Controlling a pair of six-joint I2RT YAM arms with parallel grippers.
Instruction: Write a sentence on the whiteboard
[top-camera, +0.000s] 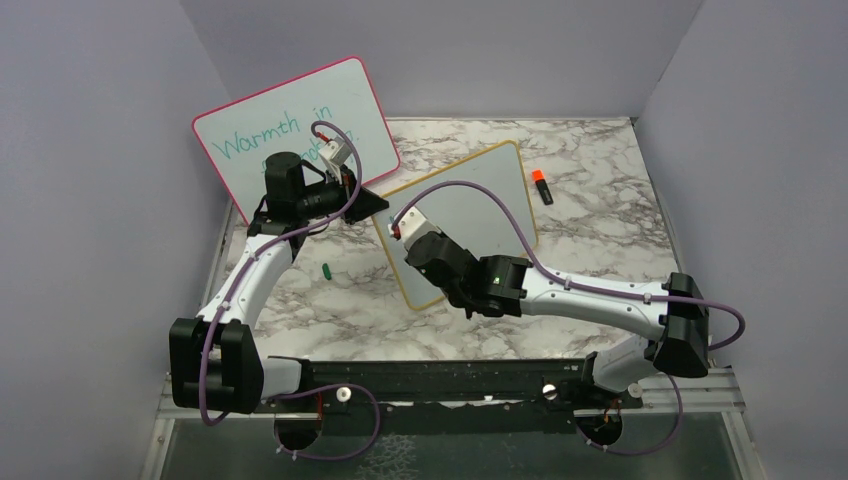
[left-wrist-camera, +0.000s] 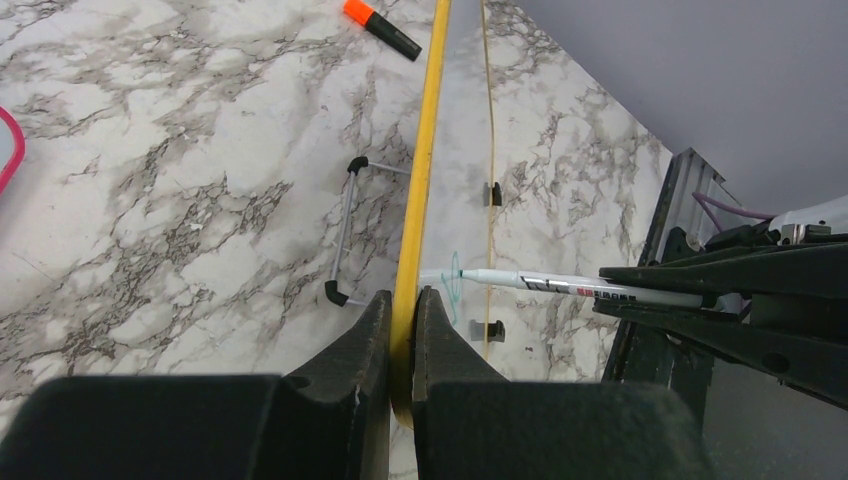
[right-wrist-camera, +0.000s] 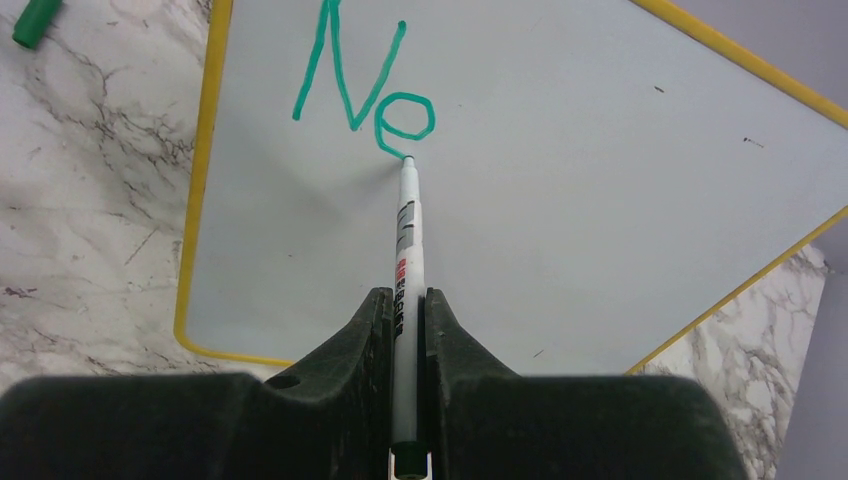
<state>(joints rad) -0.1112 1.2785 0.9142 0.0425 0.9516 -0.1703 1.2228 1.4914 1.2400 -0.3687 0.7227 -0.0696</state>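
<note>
- The whiteboard (top-camera: 480, 200) stands tilted near the middle of the surface (top-camera: 330, 320), just right of the pink board (top-camera: 295, 125).
- The left hand (left-wrist-camera: 403, 300) is clamped tight on the whiteboard's yellow frame at its left edge, one finger on each face.
- The right hand (right-wrist-camera: 405, 300) is pinched narrow around a white pen (right-wrist-camera: 407, 230), with the barrel running straight out between the fingers.
- The pen tip touches the white face right at the bottom of the "e".
- The sentence (right-wrist-camera: 365, 95) is just "Ne" in teal-green, up near the board's top left corner in the right wrist view.
- A green cap (top-camera: 326, 269) lies on the surface left of the whiteboard, apart from it.
- An orange marker (top-camera: 541, 186) lies beyond the board's far right edge.
- The wire stand behind the board shows up in the left wrist view, but honestly I can't tell if it's bearing on the surface.
</note>
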